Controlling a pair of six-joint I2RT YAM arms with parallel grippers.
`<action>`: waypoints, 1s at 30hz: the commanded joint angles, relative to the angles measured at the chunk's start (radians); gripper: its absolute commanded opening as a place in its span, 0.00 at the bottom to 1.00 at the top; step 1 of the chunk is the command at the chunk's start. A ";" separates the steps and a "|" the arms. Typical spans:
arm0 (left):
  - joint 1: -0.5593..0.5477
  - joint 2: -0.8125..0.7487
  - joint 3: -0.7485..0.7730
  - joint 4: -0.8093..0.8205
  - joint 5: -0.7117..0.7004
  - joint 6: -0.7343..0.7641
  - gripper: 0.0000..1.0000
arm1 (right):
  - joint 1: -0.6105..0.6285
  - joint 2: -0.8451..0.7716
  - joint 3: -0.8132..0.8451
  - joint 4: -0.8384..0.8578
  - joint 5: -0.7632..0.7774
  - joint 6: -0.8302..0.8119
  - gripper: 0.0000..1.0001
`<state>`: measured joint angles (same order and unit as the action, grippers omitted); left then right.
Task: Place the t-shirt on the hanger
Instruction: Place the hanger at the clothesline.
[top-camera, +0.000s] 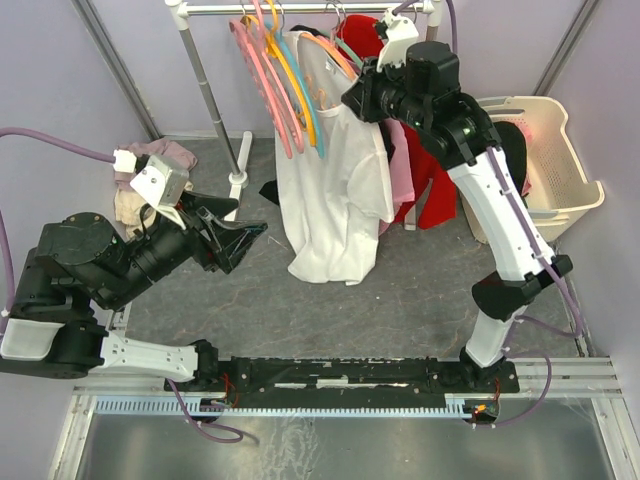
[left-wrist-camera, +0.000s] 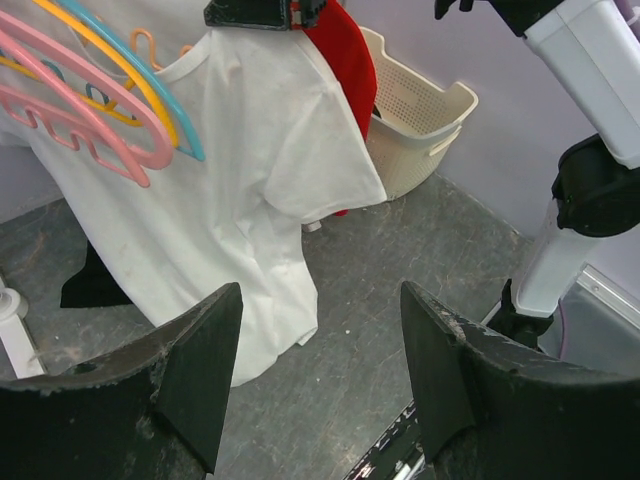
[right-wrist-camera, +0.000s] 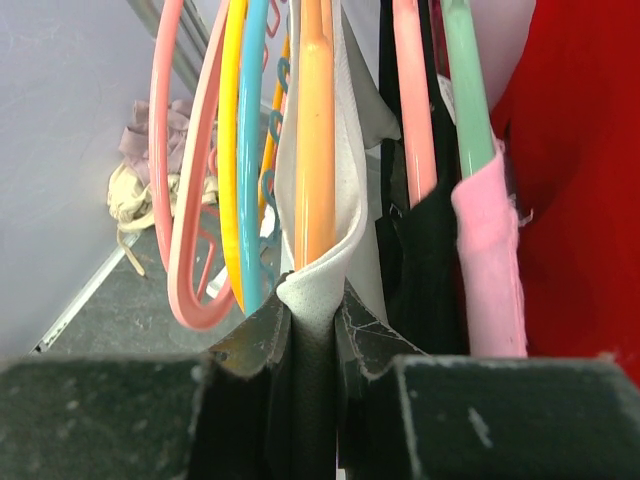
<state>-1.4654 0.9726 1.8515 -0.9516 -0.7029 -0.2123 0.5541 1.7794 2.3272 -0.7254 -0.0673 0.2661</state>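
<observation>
I see the t-shirt (top-camera: 335, 190) as plain white and short-sleeved, hanging under the rail (top-camera: 310, 8) just beside the pink hangers (top-camera: 262, 90), with one sleeve drooping to the right. On my right wrist camera, its cloth drapes over the hanger (right-wrist-camera: 315, 130), a thin orange arm running up inside the fold. My right gripper (right-wrist-camera: 314, 300) is pinched almost closed on that fold at the shoulder. My left gripper (left-wrist-camera: 320, 370) is held high with its fingers spread wide, holding nothing, well apart from the t-shirt.
</observation>
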 joint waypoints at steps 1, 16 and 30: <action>0.002 0.009 0.028 -0.010 0.004 -0.054 0.70 | -0.002 0.028 0.114 0.178 -0.007 0.012 0.01; 0.002 0.027 0.045 -0.032 0.019 -0.075 0.70 | -0.004 0.160 0.203 0.271 0.000 0.027 0.01; 0.003 0.043 0.059 -0.043 0.025 -0.079 0.70 | -0.019 0.216 0.203 0.252 -0.026 0.037 0.01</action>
<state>-1.4654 1.0084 1.8862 -1.0080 -0.6941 -0.2531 0.5411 2.0079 2.4908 -0.5903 -0.0719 0.2935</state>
